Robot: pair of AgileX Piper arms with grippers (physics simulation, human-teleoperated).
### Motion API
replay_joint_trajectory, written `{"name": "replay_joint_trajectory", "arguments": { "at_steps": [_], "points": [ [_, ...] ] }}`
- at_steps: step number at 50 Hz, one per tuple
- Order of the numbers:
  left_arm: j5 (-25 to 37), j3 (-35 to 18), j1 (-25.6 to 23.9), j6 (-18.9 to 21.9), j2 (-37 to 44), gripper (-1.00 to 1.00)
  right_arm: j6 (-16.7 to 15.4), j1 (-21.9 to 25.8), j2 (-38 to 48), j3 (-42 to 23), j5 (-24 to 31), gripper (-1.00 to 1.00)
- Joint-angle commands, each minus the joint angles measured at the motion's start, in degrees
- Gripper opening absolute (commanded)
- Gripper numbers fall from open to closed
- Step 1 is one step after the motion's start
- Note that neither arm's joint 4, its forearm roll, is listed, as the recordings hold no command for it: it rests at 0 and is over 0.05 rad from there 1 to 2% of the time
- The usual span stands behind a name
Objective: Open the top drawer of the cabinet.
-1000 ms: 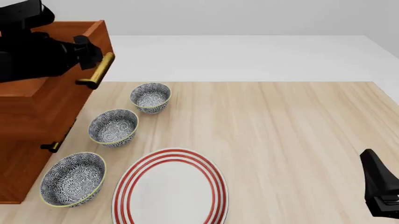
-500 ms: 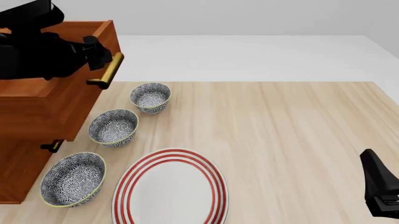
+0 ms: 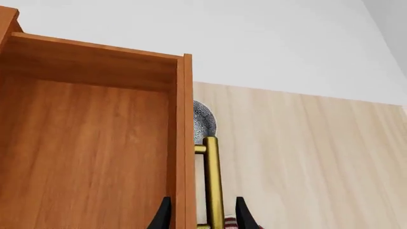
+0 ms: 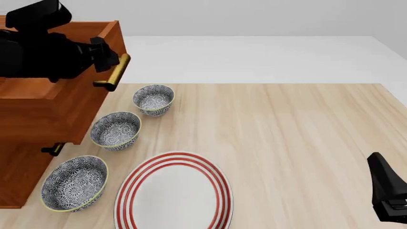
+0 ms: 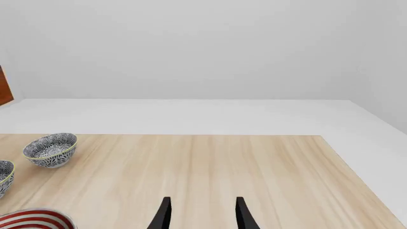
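**Front view: top drawer farther out than a second ago**

Front view shows you the top drawer (image 4: 60, 95) pulled out of the cabinet (image 4: 19, 162) at the desk's left edge. Its brass handle (image 4: 116, 71) now sits farther toward the desk's middle than it did a second ago, and the drawer front overhangs more of the space above the bowls. Your left gripper (image 4: 105, 55) has travelled with it. In the left wrist view its two fingers straddle the drawer front and the brass handle (image 3: 213, 183), one finger (image 3: 164, 215) on the drawer's inner side, the other finger (image 3: 245, 215) outside the bar; I cannot tell whether the pads press on anything. The drawer's open box (image 3: 89, 152) shows bare wood inside.

Your right gripper (image 4: 388, 193) hasn't moved from the near right corner of the desk (image 4: 299, 143), fingers (image 5: 243, 213) apart and holding nothing.

Three patterned bowls run along the cabinet's front: the far bowl (image 4: 153, 99), the middle bowl (image 4: 115, 130) and the near bowl (image 4: 74, 183). The striped plate (image 4: 173, 191) lies at the near edge just beside the near bowl. The desk's right half is open wood out to its far and right edges.
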Motion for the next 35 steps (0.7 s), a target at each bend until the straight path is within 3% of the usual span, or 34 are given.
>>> {"name": "replay_joint_trajectory", "arguments": {
  "at_steps": [1,35],
  "points": [
    [1.33,4.59,-2.67,1.88,3.7,1.0,0.0,0.01,0.0,0.0,-0.01,1.0],
    [-1.19,5.38,-6.11,0.47,4.66,1.0,0.0,-0.01,0.0,0.0,0.0,1.0]
  ]
}}
